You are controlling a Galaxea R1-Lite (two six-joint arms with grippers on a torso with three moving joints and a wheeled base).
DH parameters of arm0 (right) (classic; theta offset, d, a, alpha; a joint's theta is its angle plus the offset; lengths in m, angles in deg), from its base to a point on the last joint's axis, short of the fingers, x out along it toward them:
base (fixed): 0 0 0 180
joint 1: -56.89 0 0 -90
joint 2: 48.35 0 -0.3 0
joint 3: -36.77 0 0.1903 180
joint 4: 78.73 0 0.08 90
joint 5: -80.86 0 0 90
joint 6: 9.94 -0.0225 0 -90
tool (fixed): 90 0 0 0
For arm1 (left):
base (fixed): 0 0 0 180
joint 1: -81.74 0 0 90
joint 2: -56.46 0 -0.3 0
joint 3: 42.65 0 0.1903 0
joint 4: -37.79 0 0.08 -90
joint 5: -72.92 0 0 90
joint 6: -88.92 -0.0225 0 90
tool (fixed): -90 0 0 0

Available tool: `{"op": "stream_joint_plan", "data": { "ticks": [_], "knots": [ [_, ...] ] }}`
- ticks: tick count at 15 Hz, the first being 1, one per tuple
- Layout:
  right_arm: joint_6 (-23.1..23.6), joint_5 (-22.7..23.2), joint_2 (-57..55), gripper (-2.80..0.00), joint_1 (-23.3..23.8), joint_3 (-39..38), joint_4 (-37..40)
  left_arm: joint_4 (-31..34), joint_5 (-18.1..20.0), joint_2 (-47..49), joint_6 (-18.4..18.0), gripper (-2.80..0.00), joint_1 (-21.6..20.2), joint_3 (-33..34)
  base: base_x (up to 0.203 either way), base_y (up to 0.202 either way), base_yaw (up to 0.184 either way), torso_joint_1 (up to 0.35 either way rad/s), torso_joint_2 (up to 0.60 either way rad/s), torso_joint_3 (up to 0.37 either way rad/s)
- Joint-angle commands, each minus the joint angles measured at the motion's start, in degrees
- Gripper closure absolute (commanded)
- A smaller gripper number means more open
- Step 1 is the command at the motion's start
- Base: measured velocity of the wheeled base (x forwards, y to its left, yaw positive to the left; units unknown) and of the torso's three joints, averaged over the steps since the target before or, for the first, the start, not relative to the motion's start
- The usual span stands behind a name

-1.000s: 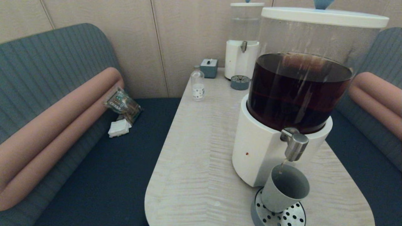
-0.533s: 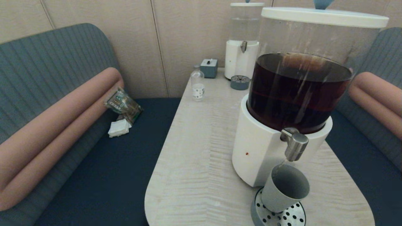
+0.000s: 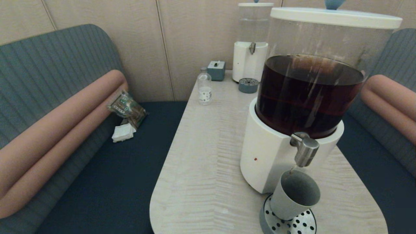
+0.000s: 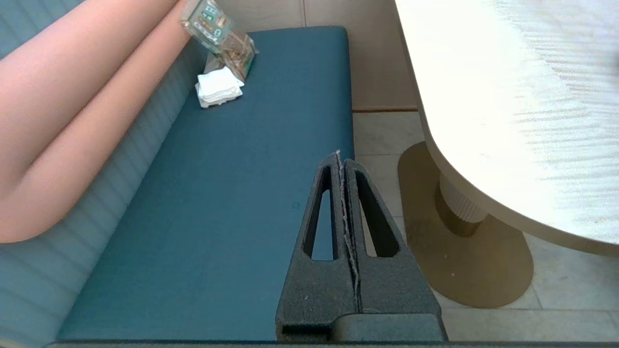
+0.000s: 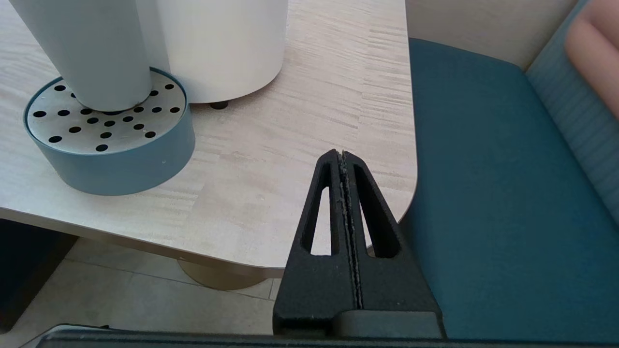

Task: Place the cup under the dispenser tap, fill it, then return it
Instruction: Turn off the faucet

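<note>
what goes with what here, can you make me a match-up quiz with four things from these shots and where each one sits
Things:
1. cup
2. clear bottle
3. white napkins
4. right gripper

Places:
A. on the blue bench seat
B. on the perforated drip tray under the dispenser tap
C. shut, beside the table's near corner
D. far along the table, near the small grey box

Pairs: 1-B, 2-D, 3-A, 4-C
</note>
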Motion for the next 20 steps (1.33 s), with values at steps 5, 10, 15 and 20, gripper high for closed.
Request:
{"op": "stream_joint_plan", "data": {
  "ticks": [5,10,15,20],
  "knots": [
    [0.05,0.04,0.15,0.00,0.02,-0.53,0.00,2.80,2.10,2.22,0.36,0.00,-0.02,-12.41,0.000,0.000,0.000,0.000,0.00,0.000],
    [0.05,0.04,0.15,0.00,0.02,-0.53,0.00,8.25,5.94,28.02,1.90,0.00,-0.02,-48.57,0.000,0.000,0.000,0.000,0.00,0.000],
    [0.05,0.04,0.15,0.00,0.02,-0.53,0.00,20.29,25.04,53.42,4.94,0.00,-0.02,-80.78,0.000,0.000,0.000,0.000,0.00,0.000],
    [0.05,0.04,0.21,0.00,0.02,-0.53,0.00,25.22,36.37,68.90,7.68,0.00,5.47,-91.85,0.000,0.000,0.000,0.000,0.00,0.000]
  ]
}}
